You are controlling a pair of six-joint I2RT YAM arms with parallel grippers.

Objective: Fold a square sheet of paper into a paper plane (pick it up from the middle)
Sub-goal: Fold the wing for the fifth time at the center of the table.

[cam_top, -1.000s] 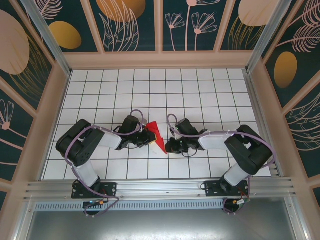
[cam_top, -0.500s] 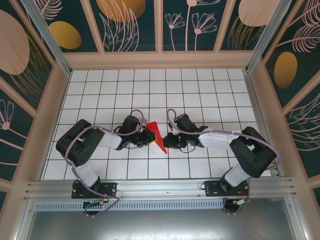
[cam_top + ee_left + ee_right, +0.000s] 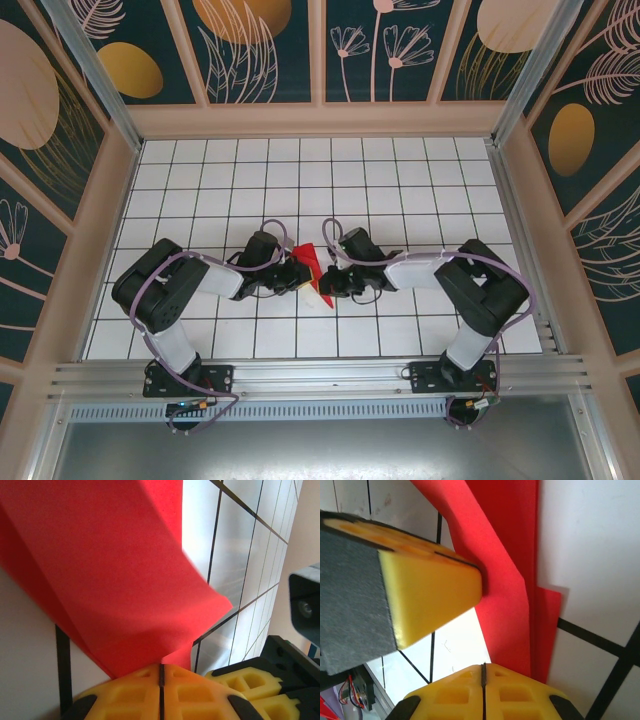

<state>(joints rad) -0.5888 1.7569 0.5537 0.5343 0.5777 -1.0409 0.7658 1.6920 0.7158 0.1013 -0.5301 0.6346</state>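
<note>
The square sheet of paper (image 3: 313, 272), bright red and partly folded into a narrow pointed shape, is at the table's middle, one flap raised. My left gripper (image 3: 298, 272) is shut on the sheet's left side; red paper (image 3: 115, 570) rises straight from its closed yellow fingertips (image 3: 161, 672). My right gripper (image 3: 329, 284) is shut, its tips against the sheet's lower right end. In the right wrist view its closed tips (image 3: 483, 669) sit at the edge of the layered red paper (image 3: 512, 605), and the left gripper's yellow finger (image 3: 432, 592) touches that paper from the left.
White grid-tiled tabletop (image 3: 400, 180) with dark, leaf-patterned walls on three sides. The two grippers stand close together, the right one's yellow fingers (image 3: 250, 687) beside the left one's. Open tiles lie behind and to both sides.
My right gripper has slid left across the tiles until its tips reached the red paper. The left gripper and the paper have stayed in place.
</note>
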